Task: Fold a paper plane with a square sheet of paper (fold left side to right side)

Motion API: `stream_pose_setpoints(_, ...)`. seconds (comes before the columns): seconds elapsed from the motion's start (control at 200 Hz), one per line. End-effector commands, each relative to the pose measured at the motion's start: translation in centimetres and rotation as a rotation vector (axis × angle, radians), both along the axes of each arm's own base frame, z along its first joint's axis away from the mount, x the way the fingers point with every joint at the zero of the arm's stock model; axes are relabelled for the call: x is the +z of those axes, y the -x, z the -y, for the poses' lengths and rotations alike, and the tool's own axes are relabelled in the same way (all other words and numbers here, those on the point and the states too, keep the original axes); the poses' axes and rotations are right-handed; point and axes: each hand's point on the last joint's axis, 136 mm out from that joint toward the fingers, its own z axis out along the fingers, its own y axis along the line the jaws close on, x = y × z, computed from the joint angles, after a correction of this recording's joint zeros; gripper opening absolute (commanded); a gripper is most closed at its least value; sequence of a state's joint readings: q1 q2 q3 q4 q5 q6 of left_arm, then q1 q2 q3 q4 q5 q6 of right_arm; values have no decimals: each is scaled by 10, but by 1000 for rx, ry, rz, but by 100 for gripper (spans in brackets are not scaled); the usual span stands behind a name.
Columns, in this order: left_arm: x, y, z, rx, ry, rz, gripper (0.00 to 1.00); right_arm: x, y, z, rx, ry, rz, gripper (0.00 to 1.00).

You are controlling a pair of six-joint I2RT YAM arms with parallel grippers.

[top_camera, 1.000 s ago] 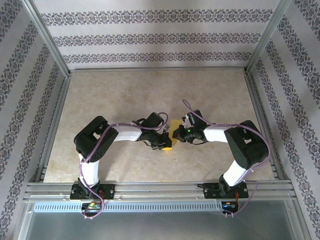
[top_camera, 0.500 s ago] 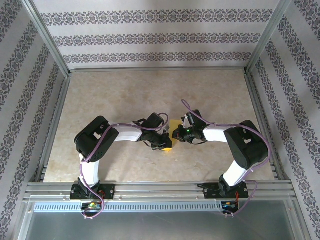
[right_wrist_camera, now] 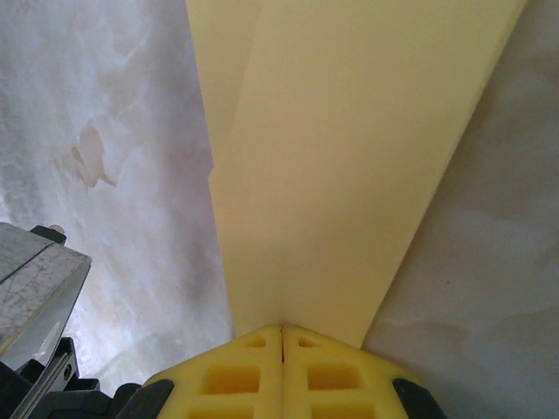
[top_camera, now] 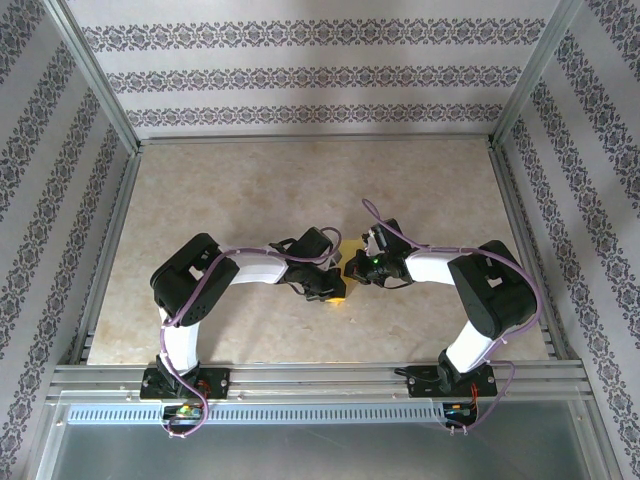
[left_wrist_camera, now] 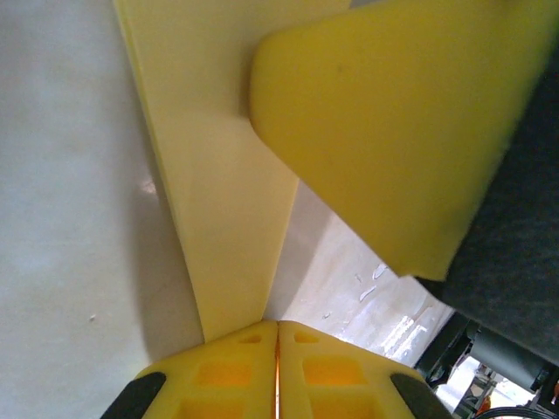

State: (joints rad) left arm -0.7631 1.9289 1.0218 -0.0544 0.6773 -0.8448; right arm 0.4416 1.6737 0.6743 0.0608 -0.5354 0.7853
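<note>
Meeting at the middle of the counter (top_camera: 250, 190), both arms bracket the square sheet of paper (right_wrist_camera: 349, 131), which lies there partly folded into overlapping layers. Left claw (left_wrist_camera: 278, 349): jaws fully together, tips at the end of a narrow strip of the sheet. Right claw (right_wrist_camera: 282, 349): jaws fully together, tips set on the folded sheet's near end. Whether either claw pinches paper cannot be determined.
</note>
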Motion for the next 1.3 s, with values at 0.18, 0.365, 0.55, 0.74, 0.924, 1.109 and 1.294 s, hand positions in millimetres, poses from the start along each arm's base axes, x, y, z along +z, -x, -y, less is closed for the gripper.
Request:
stream_pose_setpoints(0.18, -18, 40, -21, -54, -116, -83, 9, -44, 34, 27, -9, 175, -160, 0)
stream_pose_setpoints(0.365, -18, 48, -23, -66, -118, -90, 9, -44, 33, 27, -6, 177, -161, 0)
stream_pose_setpoints(0.55, -18, 52, -26, -65, -122, -94, 9, -44, 32, 26, -5, 180, -164, 0)
stream_pose_setpoints(0.74, -18, 54, -27, -69, -124, -96, 9, -43, 33, 26, -3, 182, -164, 0)
stream_pose_setpoints(0.924, -16, 57, -27, -71, -123, -98, 9, -44, 33, 26, -1, 184, -166, 0)
stream_pose_setpoints(1.109, -17, 60, -29, -68, -128, -99, 9, -44, 33, 27, -2, 185, -165, 0)
stream_pose_setpoints(1.294, -16, 62, -29, -72, -128, -101, 9, -44, 34, 28, -2, 187, -168, 0)
